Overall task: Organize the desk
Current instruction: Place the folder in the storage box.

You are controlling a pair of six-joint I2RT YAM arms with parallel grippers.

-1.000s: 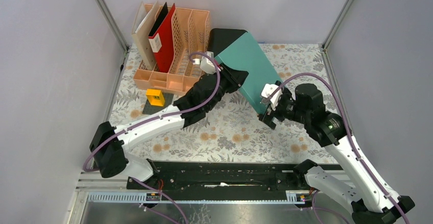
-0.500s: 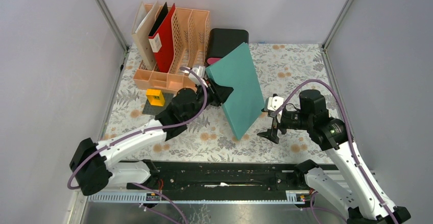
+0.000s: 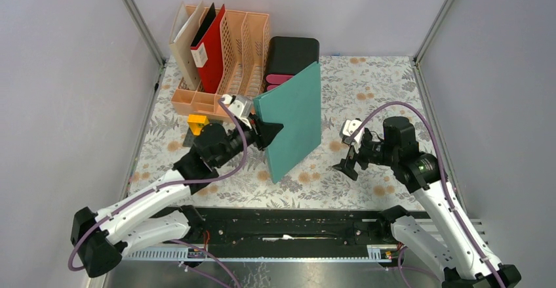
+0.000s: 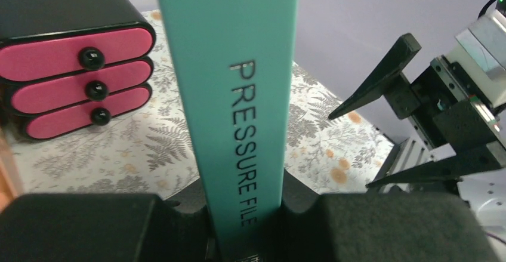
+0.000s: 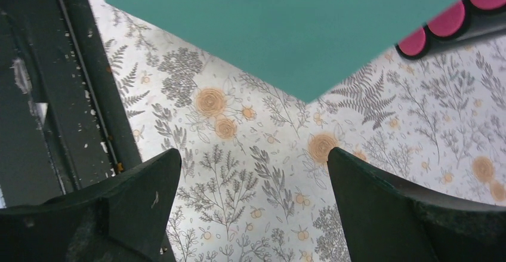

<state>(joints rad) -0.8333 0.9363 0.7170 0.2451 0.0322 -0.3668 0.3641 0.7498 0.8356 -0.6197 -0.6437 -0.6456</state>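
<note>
Left jaws clamped on spine of 1 teal pressure file point(image 3: 292, 121), upright at frame centre. Right jaws wide open (empty), centre right. Worktop point(image 3: 374, 84) spans mid-frame below both.

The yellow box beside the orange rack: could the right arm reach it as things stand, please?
Probably not. The teal folder, held upright in the left arm's jaws, stands between the right arm and the yellow box.
</note>
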